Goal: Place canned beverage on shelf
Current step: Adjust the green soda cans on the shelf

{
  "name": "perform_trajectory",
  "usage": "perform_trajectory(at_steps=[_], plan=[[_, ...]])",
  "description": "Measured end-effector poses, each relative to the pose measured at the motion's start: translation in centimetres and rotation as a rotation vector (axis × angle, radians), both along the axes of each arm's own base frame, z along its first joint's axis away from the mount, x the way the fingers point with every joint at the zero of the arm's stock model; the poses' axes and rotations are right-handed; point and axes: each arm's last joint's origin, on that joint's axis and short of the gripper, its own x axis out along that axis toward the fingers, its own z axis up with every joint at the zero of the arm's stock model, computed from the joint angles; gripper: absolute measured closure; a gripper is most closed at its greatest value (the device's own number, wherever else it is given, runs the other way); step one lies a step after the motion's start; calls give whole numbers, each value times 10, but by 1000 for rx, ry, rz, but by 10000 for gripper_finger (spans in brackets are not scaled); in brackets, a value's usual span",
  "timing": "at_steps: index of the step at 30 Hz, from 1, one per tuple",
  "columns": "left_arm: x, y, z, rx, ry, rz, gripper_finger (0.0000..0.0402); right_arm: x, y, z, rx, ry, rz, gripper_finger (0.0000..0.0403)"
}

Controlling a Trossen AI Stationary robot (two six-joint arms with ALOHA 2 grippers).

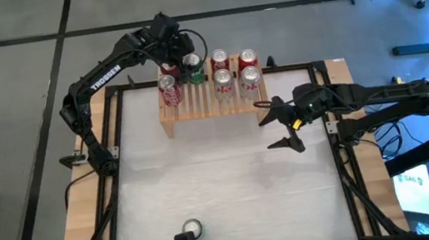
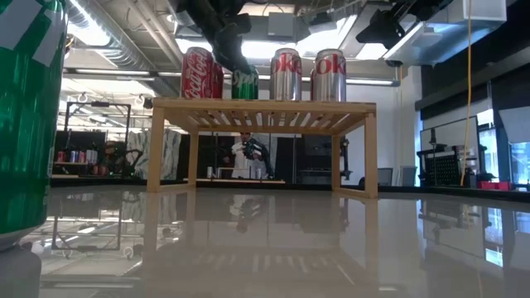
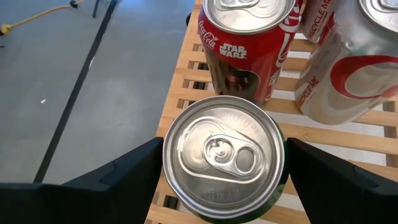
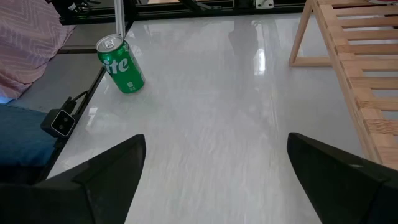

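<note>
The light-wood shelf [image 1: 211, 104] stands at the table's far edge with several cans on its slatted top. Among them is a green can [image 1: 192, 66] in the back row, upright with its base on the slats [image 2: 244, 84]. My left gripper [image 1: 186, 57] is closed around this can. My right gripper [image 1: 281, 124] hangs open over the table to the right of the shelf, with nothing between its fingers. A second green can [image 4: 121, 65] stands upright on the table near its front edge [image 1: 192, 227]. My left gripper pinches the green can between its two fingers [image 3: 127, 177], one on the far side and one on the near side, just below the rim [image 3: 166, 155]. The fingers slant down from the table's far left. The can stands upright on the shelf's slats.
A red can [image 1: 170, 88] stands at the shelf's left end, and red and silver cans [image 1: 234, 71] stand to the right of the green one. A person's sleeve and leg [image 4: 22, 74] show at the table's near edge. Bare tabletop [image 1: 223, 178] lies in front of the shelf.
</note>
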Motion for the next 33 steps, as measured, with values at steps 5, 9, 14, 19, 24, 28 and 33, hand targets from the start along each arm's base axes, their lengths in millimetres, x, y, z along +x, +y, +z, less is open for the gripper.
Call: perform_trajectory(at_steps=[5,9,14,19,24,28,33], plan=[[0,0,0,-1,-2,2,86,0,0,0,0,0,0,17],[1,0,0,3,-8,1,86,0,0,0,0,0,0,17],[1,0,0,3,-9,1,86,0,0,0,0,0,0,17],[2,-2,0,-10,-15,0,85,0,0,0,0,0,0,17],[4,-3,0,-33,-29,24,85,0,0,0,0,0,0,17],[4,-3,0,-35,-29,27,85,0,0,0,0,1,0,17],[4,-3,0,-29,-27,33,85,0,0,0,0,0,0,17]])
